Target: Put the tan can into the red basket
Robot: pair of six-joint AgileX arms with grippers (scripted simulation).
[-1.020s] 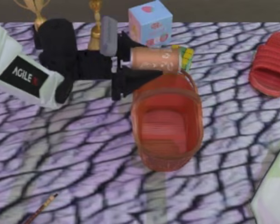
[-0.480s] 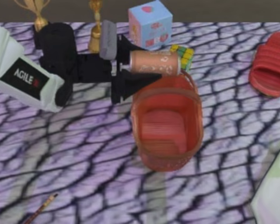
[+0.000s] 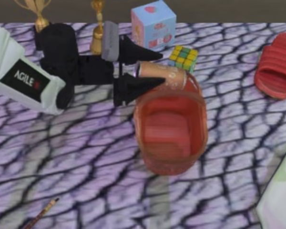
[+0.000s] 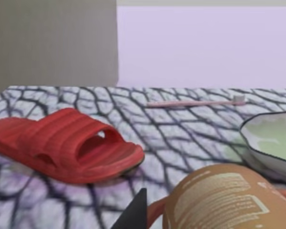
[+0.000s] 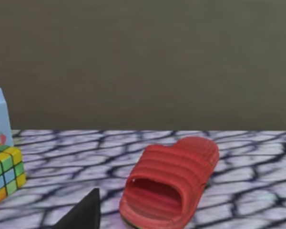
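Note:
The tan can (image 3: 162, 75) lies on its side, tilted, against the far rim of the red basket (image 3: 200, 129), partly over the arched handle. My left gripper (image 3: 160, 67) is open: one black finger stands beyond the can and the other on its near side, both spread wider than the can. In the left wrist view the can (image 4: 219, 200) fills the lower right with its white print showing, beside one fingertip (image 4: 136, 212) and a strip of the basket (image 4: 155, 210). My right arm (image 3: 279, 200) is parked at the front right corner; only one fingertip (image 5: 83, 212) shows.
A red slipper (image 3: 276, 64) lies at the back right. A colour cube (image 3: 184, 57) and a blue carton (image 3: 153, 24) stand just behind the basket, with two gold trophies (image 3: 97, 24) at the back left. A pencil (image 3: 43, 212) lies front left. A pale bowl (image 4: 271, 138) shows too.
My left gripper's fingers have spread apart and let go of the can. The can has dropped from between them and now tilts onto the basket's far rim.

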